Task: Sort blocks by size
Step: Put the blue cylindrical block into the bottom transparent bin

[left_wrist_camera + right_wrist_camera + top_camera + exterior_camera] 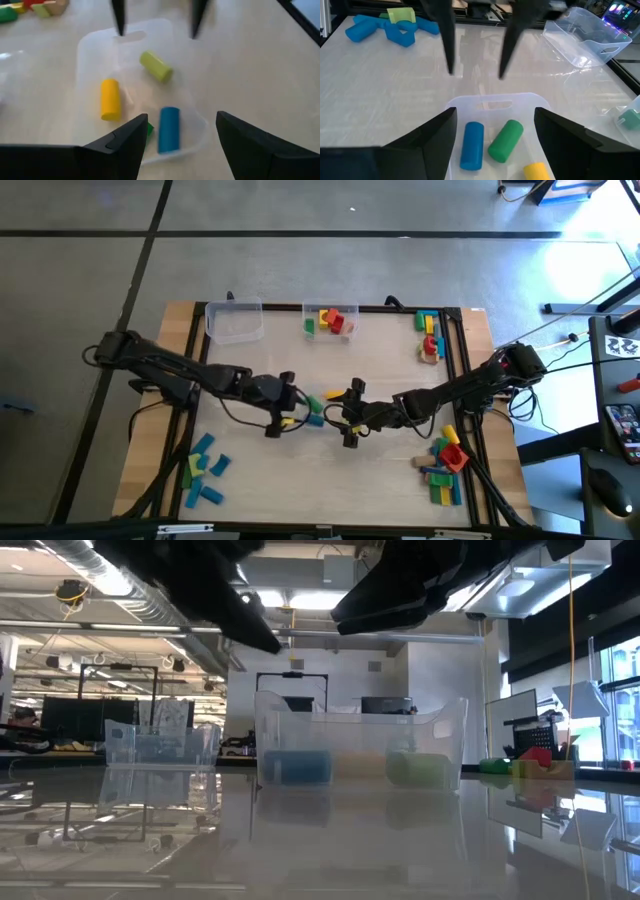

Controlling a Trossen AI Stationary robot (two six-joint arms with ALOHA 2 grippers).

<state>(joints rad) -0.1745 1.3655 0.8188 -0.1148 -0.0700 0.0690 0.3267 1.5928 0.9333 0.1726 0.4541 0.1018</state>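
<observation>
- While hovering mid-worktop [250, 480] over clear tub [165, 35] with blue [169, 128], yellow [110, 99], green blocks [156, 66]:
- Left fingers [250, 145] spread wide, empty.
- Right fingers [575, 137] likewise apart, empty.

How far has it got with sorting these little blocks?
Early days. Four cylinders, yellow, lime green, green and blue, lie in the clear tub mid-table. The left gripper and right gripper hover open over it, holding nothing. Left to sort: the blue pile, the mixed pile and blocks along the far edge.
</observation>
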